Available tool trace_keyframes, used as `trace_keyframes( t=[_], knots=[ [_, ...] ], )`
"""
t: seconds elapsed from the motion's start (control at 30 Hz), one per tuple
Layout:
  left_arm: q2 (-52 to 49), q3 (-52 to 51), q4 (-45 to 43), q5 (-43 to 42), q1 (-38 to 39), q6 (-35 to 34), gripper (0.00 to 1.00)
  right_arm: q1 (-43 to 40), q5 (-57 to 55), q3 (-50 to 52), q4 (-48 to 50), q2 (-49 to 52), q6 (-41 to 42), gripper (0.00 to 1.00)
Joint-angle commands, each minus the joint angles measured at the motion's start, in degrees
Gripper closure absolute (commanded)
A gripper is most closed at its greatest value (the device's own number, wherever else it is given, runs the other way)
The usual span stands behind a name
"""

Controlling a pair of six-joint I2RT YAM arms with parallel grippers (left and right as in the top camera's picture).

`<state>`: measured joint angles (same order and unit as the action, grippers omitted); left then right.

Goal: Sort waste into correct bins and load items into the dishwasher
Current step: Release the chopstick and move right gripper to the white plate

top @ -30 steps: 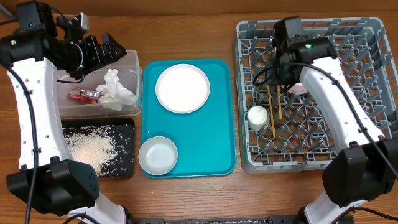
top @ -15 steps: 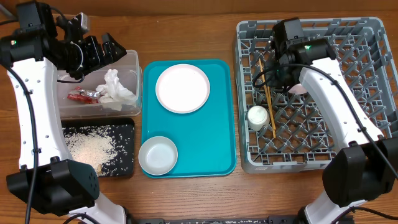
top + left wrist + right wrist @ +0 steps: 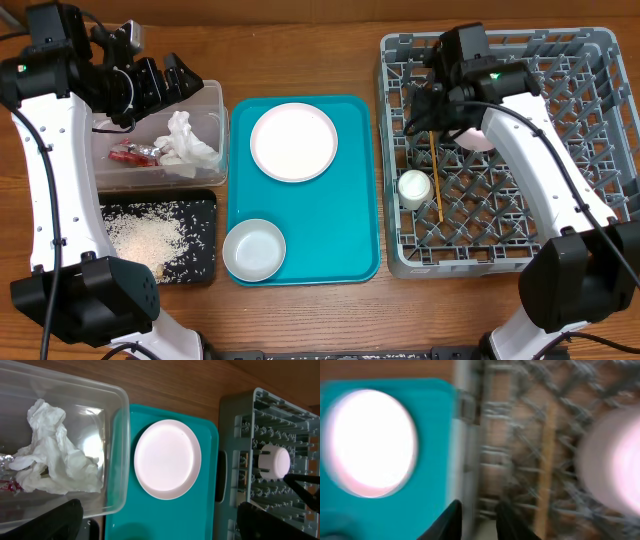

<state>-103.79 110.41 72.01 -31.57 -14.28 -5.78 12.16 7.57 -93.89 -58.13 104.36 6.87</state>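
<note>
Waste sorted: wrapper [image 3: 128,152] and tissue [image 3: 185,140] in the tub [image 3: 224,130], upper left; rice [image 3: 145,235] in the black tray [image 3: 214,235], lower left. Cup [image 3: 414,187] and chopsticks [image 3: 436,180] lie in the rack [image 3: 600,60], right. We still have the plate [image 3: 293,142] and bowl [image 3: 253,250] on the teal tray [image 3: 355,200], centre. Left claw [image 3: 170,82] spread wide, empty; right claw [image 3: 477,515] slightly parted, empty (blurred view).

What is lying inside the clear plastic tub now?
A crumpled white tissue and a red wrapper lie in the clear tub. The left gripper covers its far corner.
</note>
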Motion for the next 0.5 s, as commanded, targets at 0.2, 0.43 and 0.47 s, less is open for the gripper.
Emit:
trace_keyframes(
  t=[0.2,0.43,0.47],
  knots=[
    [0.13,1.07,-0.07,-0.85,0.04,0.63,0.00,8.22,14.99,0.20,9.51,-0.81,5.64,0.74],
    [0.13,1.07,-0.07,-0.85,0.04,0.63,0.00,18.32,7.58,0.20,14.32,1.11,5.64,0.73],
    [0.13,1.07,-0.07,-0.85,0.04,0.63,0.00,19.61,6.56,0.20,14.97,1.40,5.64,0.73]
  ],
)
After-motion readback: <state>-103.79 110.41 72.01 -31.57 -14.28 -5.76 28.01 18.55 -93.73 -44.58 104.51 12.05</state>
